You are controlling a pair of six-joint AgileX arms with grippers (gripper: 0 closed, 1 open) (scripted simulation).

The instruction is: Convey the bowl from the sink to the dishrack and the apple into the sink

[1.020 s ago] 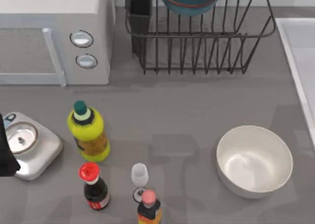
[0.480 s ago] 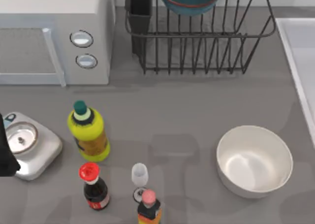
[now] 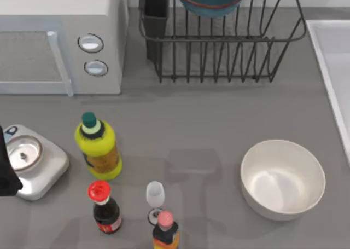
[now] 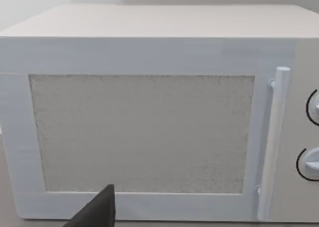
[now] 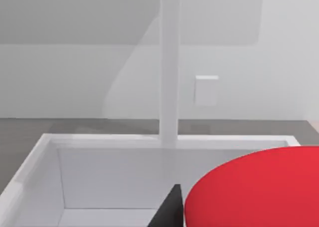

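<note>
bowl point(image 3: 211, 0) resting in dishrack point(image 3: 229, 46), apple point(image 5: 259, 189) up close over sink point(image 5: 45, 157)
seen large beside 1 dark fingertip point(image 5: 169, 209) of the right gripper, above the basin; can't tell whether grasped or released. left arm parked at the table's left edge by the scale point(image 3: 33, 164), facing the microwave point(image 4: 149, 122); finger state unclear

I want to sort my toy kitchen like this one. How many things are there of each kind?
Bottles: 3, yellow, red-capped dark, orange-labelled
Bowls: 2, teal bowl, white bowl
Apple: 1
Wine glass: 1
Microwave: 1
Kitchen scale: 1
Dishrack: 1
Sink: 1
Total: 11
</note>
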